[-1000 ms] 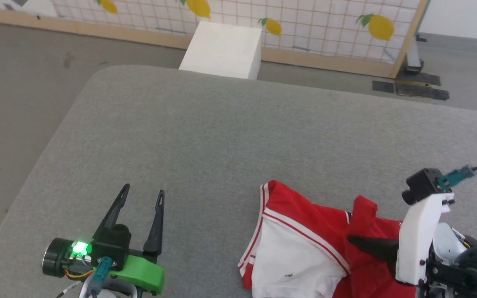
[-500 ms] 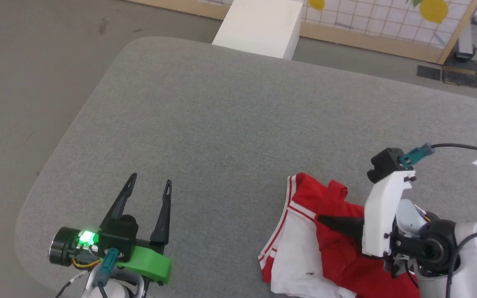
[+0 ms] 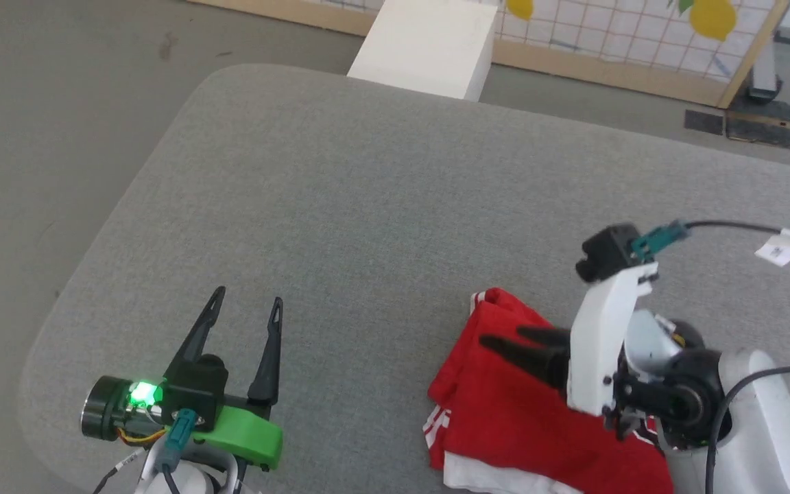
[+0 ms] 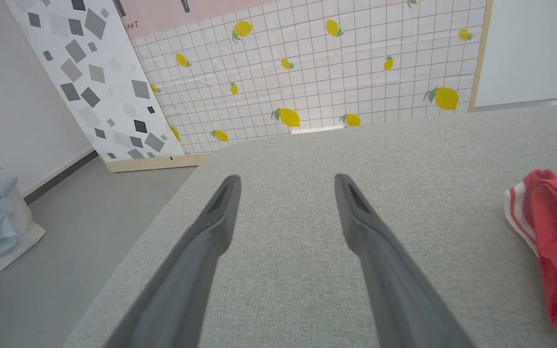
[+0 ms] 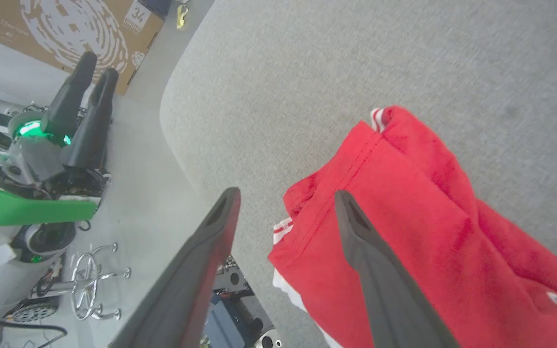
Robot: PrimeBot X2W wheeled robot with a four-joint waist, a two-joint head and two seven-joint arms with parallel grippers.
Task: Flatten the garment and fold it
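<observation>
Two dark fingers of the left gripper stand spread apart above the near left corner of the grey table, pinching nothing. A green light glows at its wrist. In the left wrist view a pink panel at the back carries letters ending in "ANT", above a tiled screen printed with lemons. Right of the middle, by the table's near edge, the garment lies bunched in thick red folds, with striped trim at its far tip and a white strip along the bottom. The right gripper hovers over it with fingers parted and no cloth between them; whether a finger touches the fabric I cannot tell. In the right wrist view a cardboard box on the floor bears a label reading "34". Farther right, a white tag on the cable has print too small to read.
</observation>
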